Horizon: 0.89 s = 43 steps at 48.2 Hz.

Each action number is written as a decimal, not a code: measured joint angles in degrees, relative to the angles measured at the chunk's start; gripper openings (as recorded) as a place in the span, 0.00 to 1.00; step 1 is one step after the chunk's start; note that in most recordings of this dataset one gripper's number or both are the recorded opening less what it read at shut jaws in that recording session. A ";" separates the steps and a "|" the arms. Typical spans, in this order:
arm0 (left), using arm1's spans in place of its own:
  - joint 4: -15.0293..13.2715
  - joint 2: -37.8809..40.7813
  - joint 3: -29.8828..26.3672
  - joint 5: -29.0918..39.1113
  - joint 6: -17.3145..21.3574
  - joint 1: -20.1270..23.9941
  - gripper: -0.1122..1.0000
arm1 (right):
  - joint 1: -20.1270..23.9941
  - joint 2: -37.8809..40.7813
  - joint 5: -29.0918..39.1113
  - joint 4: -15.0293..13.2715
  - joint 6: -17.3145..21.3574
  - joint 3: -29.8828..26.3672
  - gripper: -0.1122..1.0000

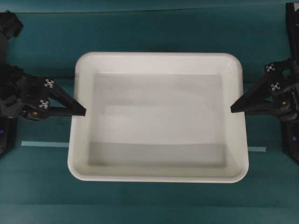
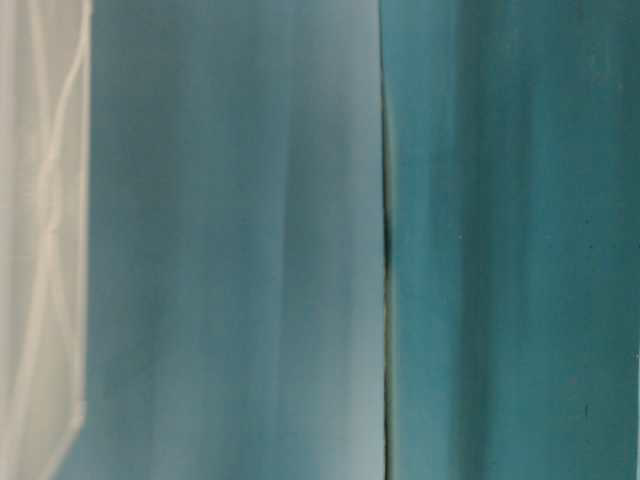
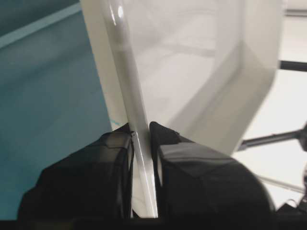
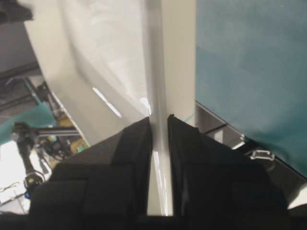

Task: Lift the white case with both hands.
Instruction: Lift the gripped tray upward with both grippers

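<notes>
The case (image 1: 159,116) is clamped by its thin rim in both grippers' fingers (image 3: 165,139); uneven lifting could tilt it loose.

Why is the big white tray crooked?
The large white plastic tray sits slightly askew to the pale tape strip on the teal table; nothing is spilled or broken. Both grippers, left and right, pinch its side rims.
</notes>
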 measured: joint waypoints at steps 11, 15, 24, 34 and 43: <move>0.00 -0.35 -4.13 2.46 -0.09 0.00 0.17 | -0.09 -0.09 0.09 -0.18 0.00 -1.32 0.19; 0.00 -0.26 -4.31 3.08 0.00 0.00 0.17 | -0.09 -0.18 0.09 -0.44 0.00 -1.32 0.19; 0.00 -0.26 -4.31 3.25 0.00 0.00 0.17 | -0.18 -0.18 0.09 -0.62 0.00 -1.32 0.19; 0.00 -0.26 -4.31 3.25 0.00 0.00 0.17 | -0.18 -0.26 0.09 -0.79 0.00 -1.32 0.19; 0.00 -0.35 -4.13 3.25 0.00 0.00 0.17 | -0.18 -0.18 0.09 -0.79 -0.09 -1.32 0.19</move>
